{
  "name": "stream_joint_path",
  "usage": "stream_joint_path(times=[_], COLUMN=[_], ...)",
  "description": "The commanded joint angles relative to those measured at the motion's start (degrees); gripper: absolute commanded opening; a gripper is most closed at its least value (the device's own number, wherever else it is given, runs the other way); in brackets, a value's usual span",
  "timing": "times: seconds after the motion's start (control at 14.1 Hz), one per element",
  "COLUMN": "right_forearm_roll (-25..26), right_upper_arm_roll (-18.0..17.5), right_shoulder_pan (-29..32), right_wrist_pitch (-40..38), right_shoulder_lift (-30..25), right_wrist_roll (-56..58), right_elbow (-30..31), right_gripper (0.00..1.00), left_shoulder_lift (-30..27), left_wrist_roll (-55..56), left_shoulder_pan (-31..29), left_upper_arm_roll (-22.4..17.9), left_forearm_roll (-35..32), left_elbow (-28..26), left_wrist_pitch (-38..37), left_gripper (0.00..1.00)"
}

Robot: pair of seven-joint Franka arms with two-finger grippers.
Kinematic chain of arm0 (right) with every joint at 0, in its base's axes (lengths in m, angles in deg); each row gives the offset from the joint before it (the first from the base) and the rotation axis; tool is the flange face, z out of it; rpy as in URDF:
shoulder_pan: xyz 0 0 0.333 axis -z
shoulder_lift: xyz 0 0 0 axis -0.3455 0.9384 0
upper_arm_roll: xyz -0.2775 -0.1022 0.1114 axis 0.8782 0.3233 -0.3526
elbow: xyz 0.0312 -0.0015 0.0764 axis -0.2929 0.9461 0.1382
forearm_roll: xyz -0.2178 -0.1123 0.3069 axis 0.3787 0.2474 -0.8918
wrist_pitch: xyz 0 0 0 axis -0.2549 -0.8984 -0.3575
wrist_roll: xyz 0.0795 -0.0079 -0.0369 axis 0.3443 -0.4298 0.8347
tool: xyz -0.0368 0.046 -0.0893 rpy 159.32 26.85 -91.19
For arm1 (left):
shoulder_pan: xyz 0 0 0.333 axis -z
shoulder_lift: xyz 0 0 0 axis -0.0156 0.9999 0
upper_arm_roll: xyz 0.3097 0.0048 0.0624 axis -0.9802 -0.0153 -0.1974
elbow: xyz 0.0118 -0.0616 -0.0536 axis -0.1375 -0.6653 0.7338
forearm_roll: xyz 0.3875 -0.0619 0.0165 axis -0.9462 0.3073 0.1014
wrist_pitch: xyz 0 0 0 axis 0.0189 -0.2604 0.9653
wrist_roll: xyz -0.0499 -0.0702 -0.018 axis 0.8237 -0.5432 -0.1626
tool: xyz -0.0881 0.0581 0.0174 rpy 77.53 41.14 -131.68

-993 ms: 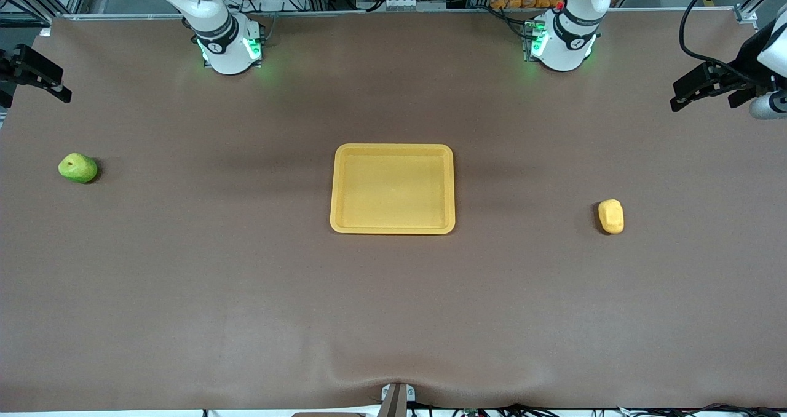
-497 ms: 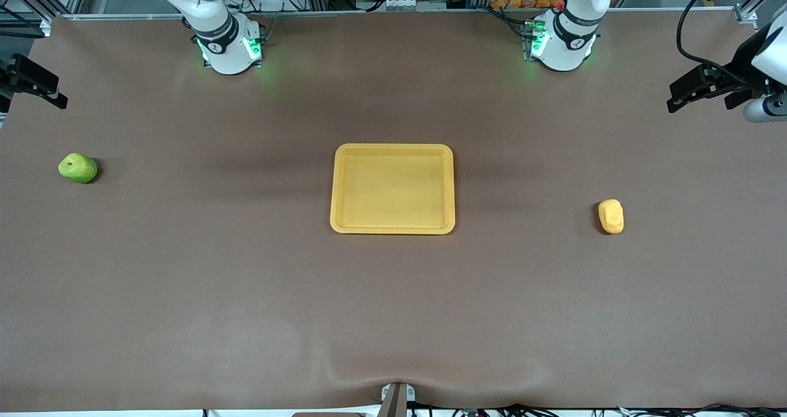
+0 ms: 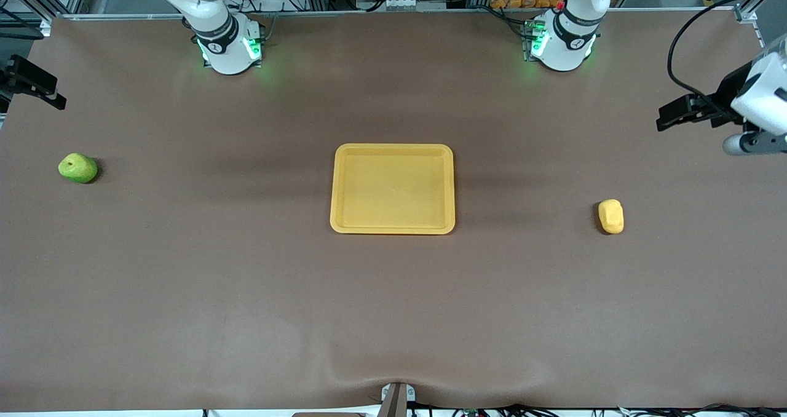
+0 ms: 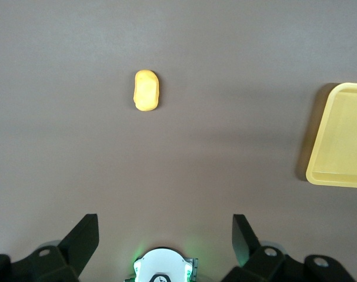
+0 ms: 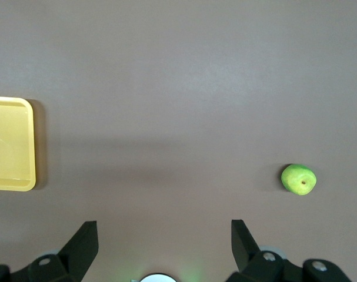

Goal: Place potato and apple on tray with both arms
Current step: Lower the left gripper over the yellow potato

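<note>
The yellow-orange tray (image 3: 392, 148) lies in the middle of the table. The green apple (image 3: 78, 168) lies toward the right arm's end, and the yellow-tan potato (image 3: 611, 216) toward the left arm's end. My left gripper (image 3: 664, 120) is open and empty, up in the air over the table's end beside the potato. Its wrist view shows the potato (image 4: 146, 90), the tray's corner (image 4: 343, 141) and the gripper's open jaws (image 4: 165, 235). My right gripper (image 3: 54, 99) is open and empty over the table's end by the apple. Its wrist view shows the apple (image 5: 299, 179), the tray's edge (image 5: 10, 144) and its open jaws (image 5: 164, 235).
The two arm bases (image 3: 229, 48) (image 3: 562, 45), lit green, stand along the table's edge farthest from the front camera. The brown table covering bulges slightly at the edge nearest that camera (image 3: 396, 377). Racks and cables stand past the bases.
My left gripper has swung inward over the table toward the potato. My right gripper has stayed nearly in place. The apple, potato and tray have not moved.
</note>
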Motion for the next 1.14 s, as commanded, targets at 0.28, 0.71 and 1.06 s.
stream_joint_path(times=[0.28, 0.71, 1.06], right_forearm_roll=[0.5, 9.3, 9.6], right_upper_arm_roll=[-0.5, -0.5, -0.5], right_shoulder_pan=[4.1, 4.7, 6.8], right_wrist_pitch=[0.1, 3.0, 3.6], right_shoulder_lift=[4.1, 7.4, 10.3], right_wrist_roll=[0.2, 0.1, 0.2], right_elbow=[-1.8, -1.7, -1.8], right_gripper=[1.00, 1.00, 1.00], left_shoulder_lift=[1.9, 1.5, 4.0], left_wrist_roll=[-0.6, -0.6, -0.3], left_shoulder_pan=[-1.0, -1.5, -2.7], left_upper_arm_roll=[0.0, 0.0, 0.1], left_forearm_roll=[-1.2, -6.0, -7.4], left_elbow=[-10.3, -22.8, -27.5], left_wrist_pitch=[14.4, 32.4, 41.4], left_gripper=[1.00, 1.00, 1.00])
